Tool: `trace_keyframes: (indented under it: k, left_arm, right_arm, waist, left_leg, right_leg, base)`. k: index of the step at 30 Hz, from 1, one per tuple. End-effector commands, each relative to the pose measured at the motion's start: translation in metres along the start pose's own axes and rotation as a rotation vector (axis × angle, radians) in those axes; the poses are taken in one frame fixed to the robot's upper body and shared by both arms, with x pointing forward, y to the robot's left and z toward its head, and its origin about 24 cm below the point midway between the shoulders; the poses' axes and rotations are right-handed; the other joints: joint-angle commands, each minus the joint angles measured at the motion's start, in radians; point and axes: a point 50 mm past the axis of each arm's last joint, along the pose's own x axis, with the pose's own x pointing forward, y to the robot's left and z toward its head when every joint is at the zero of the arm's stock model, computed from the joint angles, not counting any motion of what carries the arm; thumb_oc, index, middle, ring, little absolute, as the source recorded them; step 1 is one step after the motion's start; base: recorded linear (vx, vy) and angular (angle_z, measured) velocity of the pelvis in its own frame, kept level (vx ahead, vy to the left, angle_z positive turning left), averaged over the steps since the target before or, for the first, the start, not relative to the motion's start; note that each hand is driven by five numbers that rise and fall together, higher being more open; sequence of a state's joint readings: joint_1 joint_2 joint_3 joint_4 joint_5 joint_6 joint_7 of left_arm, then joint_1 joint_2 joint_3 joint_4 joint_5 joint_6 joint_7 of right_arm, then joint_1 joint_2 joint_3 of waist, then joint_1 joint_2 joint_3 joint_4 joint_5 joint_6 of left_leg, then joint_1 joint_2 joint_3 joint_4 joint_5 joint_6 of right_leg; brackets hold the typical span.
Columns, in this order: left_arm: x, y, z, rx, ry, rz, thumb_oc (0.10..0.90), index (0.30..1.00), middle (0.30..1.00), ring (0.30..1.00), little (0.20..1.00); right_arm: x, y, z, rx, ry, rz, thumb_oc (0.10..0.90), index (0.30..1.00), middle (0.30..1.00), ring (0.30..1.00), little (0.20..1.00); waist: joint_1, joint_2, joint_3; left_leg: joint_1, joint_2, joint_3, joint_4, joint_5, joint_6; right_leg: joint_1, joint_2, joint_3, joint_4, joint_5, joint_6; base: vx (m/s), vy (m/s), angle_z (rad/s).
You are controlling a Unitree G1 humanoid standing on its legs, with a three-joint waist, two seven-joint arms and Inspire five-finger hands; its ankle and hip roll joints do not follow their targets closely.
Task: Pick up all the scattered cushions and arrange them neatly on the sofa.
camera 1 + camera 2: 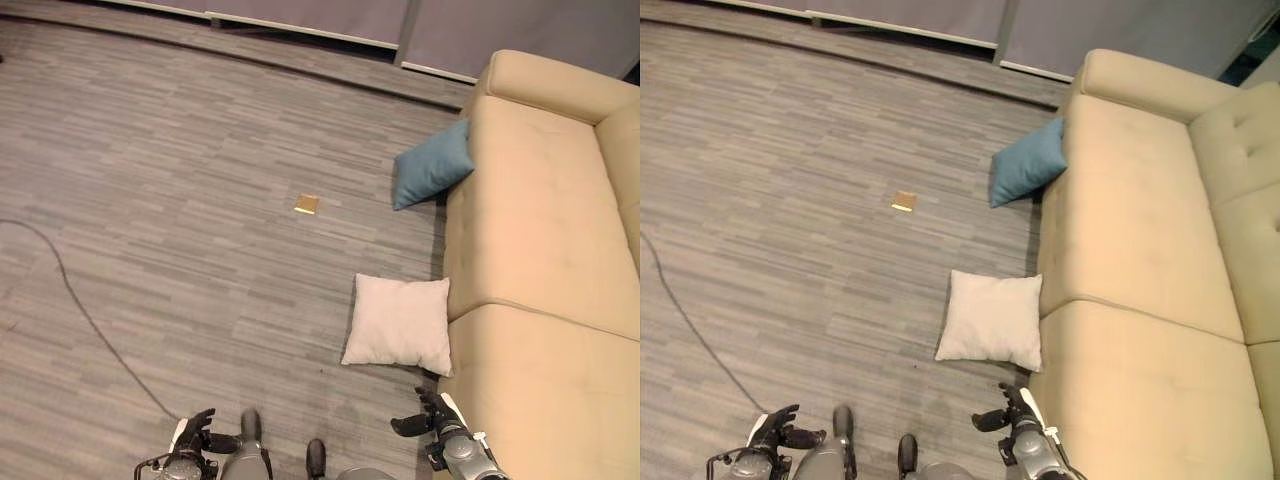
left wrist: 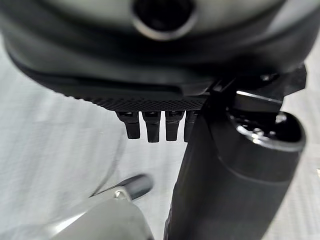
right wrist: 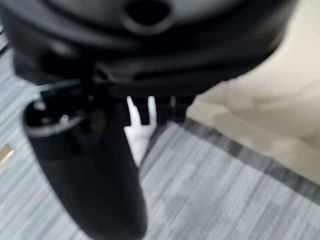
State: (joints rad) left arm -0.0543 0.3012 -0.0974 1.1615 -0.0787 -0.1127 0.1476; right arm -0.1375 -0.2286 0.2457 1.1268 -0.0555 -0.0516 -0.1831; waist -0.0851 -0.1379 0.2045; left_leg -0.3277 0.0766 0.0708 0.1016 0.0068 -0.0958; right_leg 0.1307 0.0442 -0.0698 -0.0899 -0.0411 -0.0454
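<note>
A white cushion (image 1: 400,323) lies flat on the grey floor against the front of the beige sofa (image 1: 545,240). Farther back, a blue cushion (image 1: 431,165) leans tilted against the sofa's front edge, partly on the floor. My left hand (image 1: 194,435) hangs low at the bottom left, fingers relaxed and holding nothing. At the bottom, close to the sofa's front edge, my right hand (image 1: 428,418) is open and empty, a short way nearer me than the white cushion. In the right wrist view the white cushion (image 3: 131,131) shows past the fingers (image 3: 145,114).
A small golden-brown square (image 1: 307,204) lies on the floor left of the blue cushion. Grey panels with a pale baseboard (image 1: 300,30) run along the far wall. Open carpet stretches to the left.
</note>
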Motion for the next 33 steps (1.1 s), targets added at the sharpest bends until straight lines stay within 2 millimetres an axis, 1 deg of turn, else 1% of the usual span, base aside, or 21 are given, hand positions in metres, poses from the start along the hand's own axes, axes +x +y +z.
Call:
trace_keyframes:
  k: [1,2,4,7,9,10,11,12,13,14,17,18,19,20,22,24,25,26,28,32,33]
  left_arm:
    - [-0.007,0.005,-0.027,0.042,0.079,0.016,0.800,0.900,0.900,0.900,0.900]
    - [-0.009,0.003,-0.033,0.048,0.102,0.008,0.800,0.900,0.900,0.900,0.900]
    - [-0.008,0.004,-0.031,0.048,0.096,0.014,0.800,0.900,0.900,0.900,0.900]
    - [-0.004,0.009,-0.017,0.082,0.050,0.018,0.800,0.900,0.900,0.900,0.900]
    - [-0.003,0.009,-0.016,0.065,0.046,0.021,0.800,0.900,0.900,0.900,0.900]
    - [-0.003,0.011,-0.017,0.056,0.052,0.025,0.800,0.900,0.900,0.900,0.900]
    - [-0.003,0.012,-0.017,0.055,0.056,0.027,0.800,0.900,0.900,0.900,0.900]
    - [-0.002,0.015,-0.017,0.057,0.060,0.034,0.800,0.900,0.900,0.900,0.900]
    - [-0.002,0.016,-0.015,0.071,0.059,0.038,0.800,0.900,0.900,0.900,0.900]
    - [-0.002,0.014,-0.014,0.099,0.051,0.023,0.800,0.900,0.900,0.900,0.900]
    - [-0.002,0.010,-0.015,0.103,0.052,0.005,0.800,0.900,0.900,0.900,0.900]
    - [-0.002,0.008,-0.014,0.106,0.045,-0.003,0.800,0.900,0.900,0.900,0.900]
    - [-0.002,0.004,-0.012,0.107,0.036,-0.012,0.800,0.900,0.900,0.900,0.900]
    - [-0.002,0.001,-0.012,0.099,0.037,-0.017,0.800,0.900,0.900,0.900,0.900]
    - [-0.003,-0.005,-0.013,0.095,0.046,-0.032,0.800,0.900,0.900,0.900,0.900]
    - [-0.003,-0.010,-0.010,0.093,0.034,-0.045,0.800,0.900,0.900,0.900,0.900]
    - [-0.002,-0.013,-0.006,0.085,0.024,-0.048,0.800,0.900,0.900,0.900,0.900]
    - [-0.002,-0.016,-0.005,0.081,0.019,-0.056,0.800,0.900,0.900,0.900,0.900]
    - [-0.004,-0.018,-0.011,0.086,0.040,-0.067,0.800,0.900,0.900,0.900,0.900]
    - [-0.005,-0.017,-0.017,0.100,0.058,-0.071,0.800,0.900,0.900,0.900,0.900]
    - [-0.005,-0.014,-0.015,0.100,0.052,-0.061,0.800,0.900,0.900,0.900,0.900]
  right_arm:
    - [-0.006,-0.013,-0.023,-0.011,0.038,-0.054,0.800,0.900,0.900,0.900,0.900]
    - [-0.007,-0.008,-0.028,-0.019,0.057,-0.038,0.800,0.900,0.900,0.900,0.900]
    - [-0.007,-0.006,-0.024,-0.021,0.050,-0.032,0.800,0.900,0.900,0.900,0.900]
    - [-0.003,-0.002,-0.006,-0.045,-0.010,-0.010,0.800,0.900,0.900,0.900,0.900]
    - [-0.002,-0.003,-0.001,-0.056,-0.025,-0.010,0.800,0.900,0.900,0.900,0.900]
    - [-0.001,-0.003,0.001,-0.066,-0.027,-0.007,0.800,0.900,0.900,0.900,0.900]
    - [-0.001,-0.003,0.002,-0.072,-0.028,-0.006,0.800,0.900,0.900,0.900,0.900]
    - [0.001,-0.005,0.005,-0.089,-0.034,-0.011,0.800,0.900,0.900,0.900,0.900]
    - [0.001,-0.007,0.004,-0.095,-0.030,-0.015,0.800,0.900,0.900,0.900,0.900]
    - [-0.001,-0.008,-0.004,-0.083,-0.008,-0.017,0.800,0.900,0.900,0.900,0.900]
    - [-0.004,-0.010,-0.018,-0.063,0.036,-0.031,0.800,0.900,0.900,0.900,0.900]
    - [-0.004,-0.013,-0.023,-0.064,0.057,-0.038,0.800,0.900,0.900,0.900,0.900]
    - [-0.004,-0.016,-0.023,-0.059,0.052,-0.046,0.800,0.900,0.900,0.900,0.900]
    - [-0.004,-0.017,-0.023,-0.053,0.056,-0.048,0.800,0.900,0.900,0.900,0.900]
    - [-0.004,-0.021,-0.025,-0.042,0.061,-0.062,0.800,0.900,0.900,0.900,0.900]
    - [-0.004,-0.021,-0.023,-0.038,0.057,-0.069,0.800,0.900,0.900,0.900,0.900]
    - [-0.003,-0.023,-0.023,-0.051,0.059,-0.076,0.800,0.900,0.900,0.900,0.900]
    - [-0.003,-0.024,-0.023,-0.054,0.060,-0.079,0.800,0.900,0.900,0.900,0.900]
    - [-0.004,-0.022,-0.026,-0.055,0.075,-0.072,0.800,0.900,0.900,0.900,0.900]
    - [-0.005,-0.015,-0.028,-0.048,0.084,-0.043,0.800,0.900,0.900,0.900,0.900]
    - [-0.004,-0.013,-0.026,-0.055,0.080,-0.035,0.800,0.900,0.900,0.900,0.900]
  waist:
    - [0.031,0.008,-0.023]
    - [0.028,0.008,-0.047]
    - [0.029,0.004,-0.051]
    - [0.021,0.004,-0.037]
    - [0.039,0.012,-0.039]
    - [0.045,0.011,-0.044]
    - [0.047,0.010,-0.045]
    - [0.047,0.011,-0.037]
    - [0.039,0.007,-0.028]
    - [0.019,-0.012,-0.033]
    - [0.007,-0.032,-0.050]
    - [0.005,-0.039,-0.052]
    - [0.014,-0.035,-0.048]
    - [0.016,-0.034,-0.049]
    - [0.022,-0.038,-0.054]
    - [0.043,-0.016,-0.044]
    - [0.057,-0.003,-0.037]
    - [0.060,0.003,-0.033]
    - [0.057,0.013,-0.045]
    - [0.053,0.017,-0.064]
    - [0.052,0.024,-0.058]
  left_leg:
    - [0.111,-0.034,-0.088,-0.016,0.003,0.015]
    - [0.142,-0.054,-0.081,-0.011,-0.012,0.036]
    - [0.167,-0.064,-0.059,-0.010,-0.026,0.059]
    - [0.232,-0.070,0.000,-0.026,-0.058,0.106]
    - [0.283,-0.066,0.033,-0.049,-0.083,0.110]
    - [0.303,-0.064,0.059,-0.066,-0.091,0.107]
    - [0.316,-0.065,0.075,-0.076,-0.095,0.105]
    - [0.337,-0.064,0.101,-0.083,-0.104,0.102]
    - [0.355,-0.067,0.117,-0.074,-0.120,0.099]
    - [0.362,-0.081,0.119,-0.041,-0.150,0.093]
    - [0.346,-0.064,0.147,0.076,-0.191,0.060]
    - [0.321,-0.035,0.152,0.208,-0.178,0.035]
    - [0.284,-0.035,0.111,0.303,-0.135,0.024]
    - [0.270,-0.042,0.089,0.308,-0.136,0.027]
    - [0.224,-0.045,0.047,0.235,-0.169,0.043]
    - [0.182,-0.047,-0.068,0.073,-0.075,0.031]
    - [0.147,-0.068,-0.182,0.013,-0.026,0.023]
    - [0.136,-0.083,-0.217,0.016,-0.015,0.020]
    - [0.181,-0.080,-0.223,-0.023,-0.026,0.027]
    - [0.222,-0.093,-0.122,-0.005,-0.066,0.077]
    - [0.238,-0.095,-0.096,-0.006,-0.080,0.096]
  right_leg:
    - [-0.130,-0.060,0.051,0.199,-0.095,0.115]
    - [-0.127,-0.085,0.070,0.257,-0.096,0.136]
    - [-0.154,-0.102,0.090,0.342,-0.078,0.153]
    - [-0.239,-0.139,0.097,0.526,0.025,0.185]
    - [-0.259,-0.186,-0.013,0.504,0.009,0.178]
    - [-0.257,-0.200,-0.104,0.427,-0.011,0.168]
    - [-0.278,-0.197,-0.160,0.400,-0.006,0.163]
    - [-0.312,-0.204,-0.260,0.360,0.010,0.166]
    - [-0.319,-0.207,-0.321,0.328,0.011,0.165]
    - [-0.281,-0.165,-0.254,0.259,0.007,0.151]
    - [-0.227,-0.152,-0.252,0.211,0.000,0.127]
    - [-0.190,-0.134,-0.223,0.186,-0.006,0.106]
    - [-0.170,-0.109,-0.185,0.166,-0.018,0.084]
    - [-0.162,-0.100,-0.165,0.159,-0.020,0.082]
    - [-0.139,-0.098,-0.106,0.138,-0.029,0.096]
    - [-0.116,-0.063,-0.029,0.138,-0.045,0.101]
    - [-0.107,-0.043,0.025,0.150,-0.060,0.099]
    - [-0.100,-0.038,0.052,0.159,-0.068,0.101]
    - [-0.092,-0.034,0.082,0.167,-0.076,0.105]
    - [-0.126,-0.081,0.161,0.226,-0.060,0.151]
    - [-0.160,-0.091,0.169,0.289,-0.044,0.170]
  base:
    - [0.41,0.366,-1.34]
    - [0.41,0.400,-1.39]
    - [0.31,0.342,-1.25]
    - [0.19,0.273,-0.51]
    - [0.21,0.196,-0.60]
    - [0.21,0.076,-1.15]
    - [0.22,0.065,-1.21]
    - [0.21,0.025,-1.17]
    - [0.25,-0.064,-0.97]
    - [0.25,-0.127,-0.83]
    - [0.22,-0.161,0.20]
    - [0.21,-0.146,0.13]
    - [0.19,-0.098,-0.12]
    - [0.18,0.019,-0.39]
    - [0.25,0.101,-1.01]
    - [0.30,0.176,-1.08]
    - [0.24,0.182,-0.91]
    - [0.21,0.175,-1.35]
    - [0.22,0.202,-2.29]
    - [0.24,0.339,-1.54]
    - [0.12,0.271,-1.28]
